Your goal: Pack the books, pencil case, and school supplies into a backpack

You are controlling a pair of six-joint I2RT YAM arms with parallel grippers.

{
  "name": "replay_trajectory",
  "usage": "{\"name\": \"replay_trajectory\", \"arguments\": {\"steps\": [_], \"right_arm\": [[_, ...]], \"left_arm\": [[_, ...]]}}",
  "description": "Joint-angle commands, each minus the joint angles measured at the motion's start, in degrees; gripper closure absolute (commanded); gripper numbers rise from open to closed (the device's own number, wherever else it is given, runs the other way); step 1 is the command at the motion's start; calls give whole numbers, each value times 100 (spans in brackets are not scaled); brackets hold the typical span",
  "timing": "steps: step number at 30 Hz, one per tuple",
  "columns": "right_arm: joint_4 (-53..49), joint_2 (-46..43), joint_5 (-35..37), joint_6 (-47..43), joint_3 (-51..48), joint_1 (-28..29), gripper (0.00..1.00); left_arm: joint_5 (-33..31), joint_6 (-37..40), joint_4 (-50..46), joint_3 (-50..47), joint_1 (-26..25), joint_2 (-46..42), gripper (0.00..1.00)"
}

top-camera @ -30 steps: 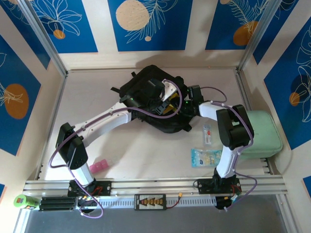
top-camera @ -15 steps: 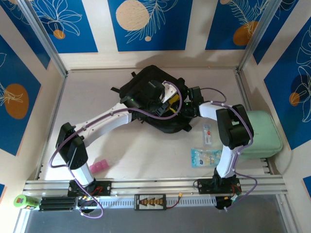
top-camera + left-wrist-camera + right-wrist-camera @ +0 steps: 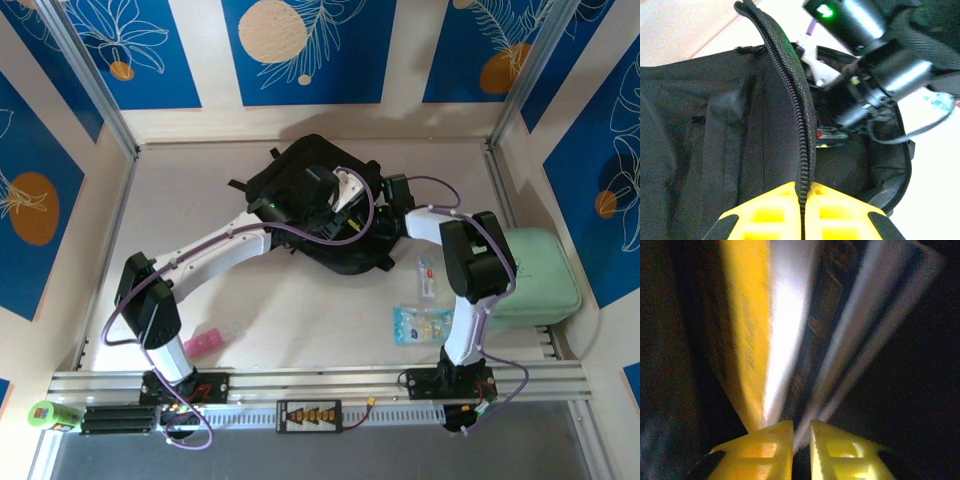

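Evidently the left gripper (image 3: 802, 192) clamps the backpack (image 3: 285, 165) rim (image 3: 797, 100), likely to hold its mouth open, while the right gripper (image 3: 801, 432), nearly closed on the books (image 3: 780, 330), holds them inside.

Top view: high behind the arms (image 3: 220, 245), facing down on the whole worktop (image 3: 300, 300).
Left wrist: very near the zip (image 3: 801, 125) of the backpack (image 3: 715, 125).
Right wrist: right against the edges of the books (image 3: 747, 315).
Shared, top and left wrist: the backpack.
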Motion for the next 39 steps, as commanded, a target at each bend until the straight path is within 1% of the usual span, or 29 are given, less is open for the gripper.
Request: {"name": "replay_trajectory", "arguments": {"steps": [1,4,6,9,10,12,13,14,17,18,20,22,24,26,29,32,34,36,39], "right_arm": [[-177,-1012,351,11,-565,-41,75],[-834,-1838,863,-199,-959,-130,65],[-1403,-2285,1223,-441,-1064,-314,61],[-2231,-2883,1665,-808,-1057,-743,56],[-2451,-3084,1788,-920,-1027,-893,53],[-2749,-3412,1980,-1116,-954,-1094,46],[-2875,-3571,2066,-1210,-893,-1150,42],[-2951,-3701,2129,-1313,-841,-1174,39],[-3042,-3911,2129,-1486,-691,-1157,33],[-3031,-3919,2057,-1529,-654,-1134,31],[-2988,-3887,1962,-1532,-591,-1034,29],[-2906,-3796,1910,-1515,-559,-890,26],[-2824,-3667,1892,-1509,-521,-744,20],[-2793,-3512,1891,-1533,-437,-587,14],[-2755,-3359,1944,-1610,-333,-343,9],[-2664,-3285,1955,-1620,-306,-137,7],[-2643,-3233,1918,-1604,-290,-28,7],[-2635,-3211,1936,-1572,-292,76,7],[-2620,-3195,1931,-1530,-327,180,7]], "left_arm": [[391,-243,57,19,43,119,90],[812,-323,58,8,49,229,86],[1094,-400,24,17,43,303,83],[1586,-490,-31,16,54,341,78],[1746,-526,-48,12,61,321,75],[1959,-586,-15,-56,89,226,60],[1999,-667,65,-134,119,127,50],[2015,-799,180,-270,180,16,45],[2084,-1337,693,-837,513,-337,38],[2040,-1633,868,-1037,662,-453,33],[2024,-2271,1151,-1487,1063,-634,29],[2057,-2951,1347,-1916,1472,-762,29],[2173,-3570,1532,-2333,1901,-840,28],[2318,-4173,1923,-2839,2321,-897,28],[2631,-4948,2899,-3570,2756,-921,26],[2750,-5679,3567,-3960,3027,-756,26],[2861,-6130,4011,-4091,3147,-532,30],[2906,-6523,4468,-4191,3232,-282,37],[3075,-6909,5195,-4188,3273,121,46]]}}
